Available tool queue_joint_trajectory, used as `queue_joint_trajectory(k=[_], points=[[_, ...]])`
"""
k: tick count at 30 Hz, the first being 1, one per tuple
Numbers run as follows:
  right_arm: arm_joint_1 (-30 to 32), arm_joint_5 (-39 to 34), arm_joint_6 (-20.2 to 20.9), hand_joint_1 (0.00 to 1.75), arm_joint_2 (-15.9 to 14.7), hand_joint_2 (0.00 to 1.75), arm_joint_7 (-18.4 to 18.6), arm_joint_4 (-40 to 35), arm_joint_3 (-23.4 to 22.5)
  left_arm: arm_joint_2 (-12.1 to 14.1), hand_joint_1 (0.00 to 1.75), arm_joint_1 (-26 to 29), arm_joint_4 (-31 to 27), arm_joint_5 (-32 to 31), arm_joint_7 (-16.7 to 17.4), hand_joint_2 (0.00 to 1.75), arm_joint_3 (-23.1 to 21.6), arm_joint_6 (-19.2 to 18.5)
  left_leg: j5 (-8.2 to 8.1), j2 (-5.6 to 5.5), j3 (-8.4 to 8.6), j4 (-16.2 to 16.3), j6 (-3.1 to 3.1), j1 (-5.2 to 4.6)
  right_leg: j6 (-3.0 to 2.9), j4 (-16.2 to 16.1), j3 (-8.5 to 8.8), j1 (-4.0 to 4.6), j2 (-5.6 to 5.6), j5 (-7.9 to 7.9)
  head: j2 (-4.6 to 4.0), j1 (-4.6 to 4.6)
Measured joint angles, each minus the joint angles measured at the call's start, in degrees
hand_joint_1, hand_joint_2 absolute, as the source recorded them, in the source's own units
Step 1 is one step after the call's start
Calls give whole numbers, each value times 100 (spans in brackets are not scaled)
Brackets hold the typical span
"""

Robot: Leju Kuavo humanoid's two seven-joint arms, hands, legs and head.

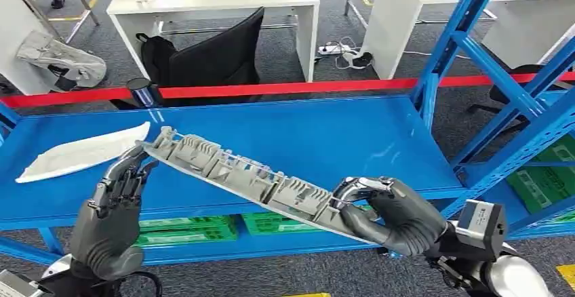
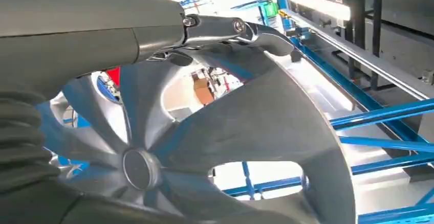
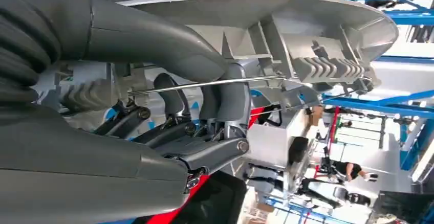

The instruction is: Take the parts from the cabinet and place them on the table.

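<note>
— Judging by the grip, which step is in hand?

— The carrying-out step, it seems. A grey wheel cover [image 1: 237,171] is held edge-on in the right hand, tilted, above the front of the blue shelf [image 1: 325,134]. Its far rim is touched by the fingers of the left hand [image 1: 112,212]; its near rim is grasped by the right hand [image 1: 390,212], with the thumb [image 3: 153,37] laid over the ribbed back and the fingers [image 3: 225,98] hooked beneath.

— Is the left hand's hold confirmed?

— Contact is seen at the rim, but in the left wrist view the cover's spoked face [image 2: 230,132] stands clear of that hand's thumb [image 2: 225,32]. It is taken as open at the cover's rim rather than clamped on it.

— What else is close to the hands?

— A white part [image 1: 85,151] is left lying on the shelf, just beyond the left hand. It is apparently yet to be taken.

— What is called for next?

— The cover is probably to be drawn clear of the shelf uprights [image 1: 451,46], which stand beyond the right hand, with the right hand's grip kept firm so that nothing slips. The table itself cannot be identified with certainty.
</note>
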Motion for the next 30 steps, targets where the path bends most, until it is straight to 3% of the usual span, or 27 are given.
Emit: queue_joint_trajectory(k=[1, 13, 20, 30], points=[[2, 0, 0, 175, 9, 175, 0, 0, 0, -2, 0, -1, 0, 0, 0, 0, 2, 0, 0, 0, 2, 0, 0, 0, 0, 0, 0, 0, 0, 0, 0, 0], [192, 302, -155, 175, 227, 175, -13, -48, -101, 0, 0, 11, 0, -90, 2, 0, 2, 20, 0, -1, -1, 0, 0, 0, 0, 0, 0, 0, 0, 0, 0, 0], [380, 422, -306, 175, 308, 175, -4, -177, -569, 0, 0, 24, -4, -195, -11, 0, 2, 70, 0, -1, 1, 0, 0, -1, 0, -1, 2, -1, -1, 0, 0, 0], [624, 483, -131, 175, 310, 175, 61, -240, -1261, 0, 0, 30, 41, -608, 4, 0, 317, 260, -2, 0, -2, 0, 1, 0, 0, -2, 0, 0, 0, -1, 0, 0]])
